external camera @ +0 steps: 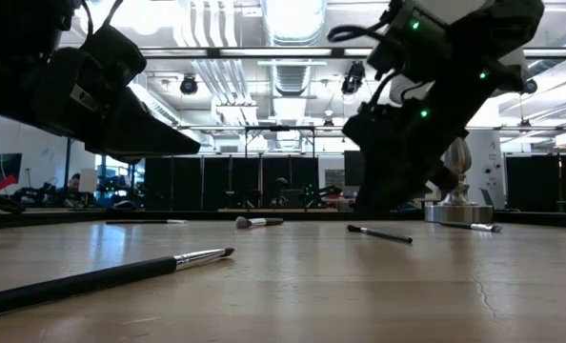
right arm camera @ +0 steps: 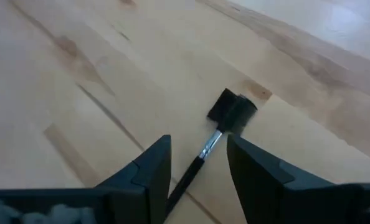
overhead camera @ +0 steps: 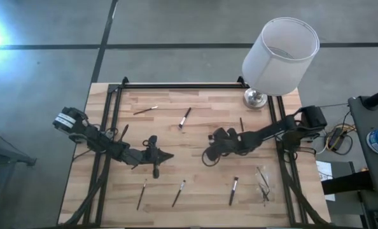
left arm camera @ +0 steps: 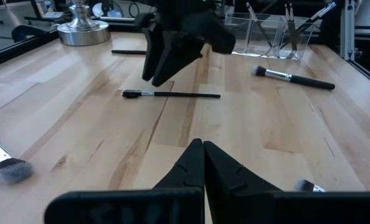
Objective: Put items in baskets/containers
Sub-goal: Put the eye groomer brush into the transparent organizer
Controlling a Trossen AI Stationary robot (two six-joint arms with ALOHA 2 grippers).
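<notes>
Along the near edge of the table (overhead camera: 195,143) you have three brushes lying loose: the left brush (overhead camera: 141,194), the middle brush (overhead camera: 179,192) and the right brush (overhead camera: 233,191). Just right of them, by the table's right rail, sits the clear tray (overhead camera: 263,184). A few thin brushes already show inside it, though you cannot count them from above.

Farther in, at mid-table, both arms reach toward each other. Your left gripper (left arm camera: 203,146) hangs left of centre with its fingers pressed together and nothing between them; it looks to be waiting. Your right gripper (right arm camera: 197,146) is right of centre, tilted down over a dark-headed brush (right arm camera: 233,111) that lies flat on the wood. Its fingers are partly open, one on each side of the handle, and have not closed on it.

Beyond the arms, toward the far edge, more brushes wait: a pale-tipped brush (overhead camera: 146,110) to the left, a black brush (overhead camera: 184,117) near the centre and a thin dark stick (overhead camera: 241,124) to the right. A white lamp (overhead camera: 281,54) stands at the far right corner.

By my reading, you are only partway: some brushes are in the tray, while about seven lie loose on the table.
</notes>
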